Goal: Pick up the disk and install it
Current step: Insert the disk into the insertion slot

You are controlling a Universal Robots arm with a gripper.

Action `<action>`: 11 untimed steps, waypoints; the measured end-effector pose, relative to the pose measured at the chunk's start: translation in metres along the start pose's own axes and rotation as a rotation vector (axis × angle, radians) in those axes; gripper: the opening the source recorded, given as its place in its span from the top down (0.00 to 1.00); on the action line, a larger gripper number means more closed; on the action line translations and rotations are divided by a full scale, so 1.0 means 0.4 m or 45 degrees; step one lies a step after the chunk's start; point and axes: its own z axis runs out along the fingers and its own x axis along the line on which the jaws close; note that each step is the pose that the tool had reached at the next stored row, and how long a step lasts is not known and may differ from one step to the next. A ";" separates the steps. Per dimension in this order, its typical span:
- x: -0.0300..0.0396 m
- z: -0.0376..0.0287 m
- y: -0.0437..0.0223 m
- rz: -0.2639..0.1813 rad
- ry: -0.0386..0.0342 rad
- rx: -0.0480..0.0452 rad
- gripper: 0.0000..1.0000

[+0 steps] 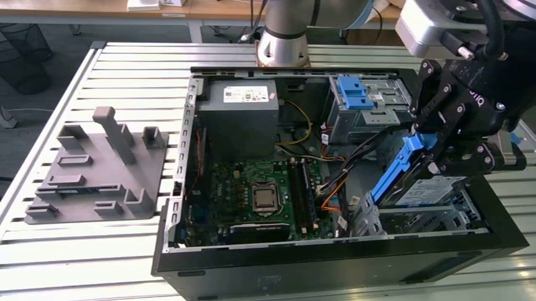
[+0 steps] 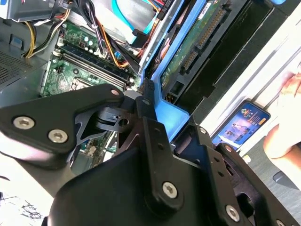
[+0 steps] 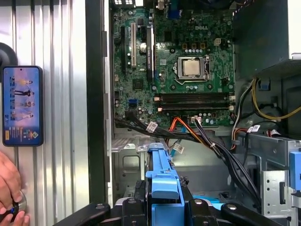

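Exterior view: gripper (image 1: pixel 448 162) clamped on the disk (image 1: pixel 423 190), held tilted over the drive bay (image 1: pixel 435 219) inside the computer case (image 1: pixel 335 254); whether it touches the bay is unclear.

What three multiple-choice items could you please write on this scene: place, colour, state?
1. Where is the disk? A) on the grey fixture B) in the pincer at the open case C) on the motherboard
2. What colour is its frame? A) red B) blue C) green
3. How does the pincer stand? A) open B) shut on the disk C) shut on a cable
B, the disk hangs tilted at the case's bay; B, blue edges show in both wrist views; B, it clamps the frame.
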 end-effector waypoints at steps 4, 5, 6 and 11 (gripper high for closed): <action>0.000 0.018 0.000 0.000 -0.0001 0.000 0.63; 0.000 0.018 0.000 0.000 0.0001 0.000 0.63; 0.000 0.018 0.000 0.000 0.0002 0.000 0.63; 0.000 0.018 0.000 0.000 0.0003 0.000 0.62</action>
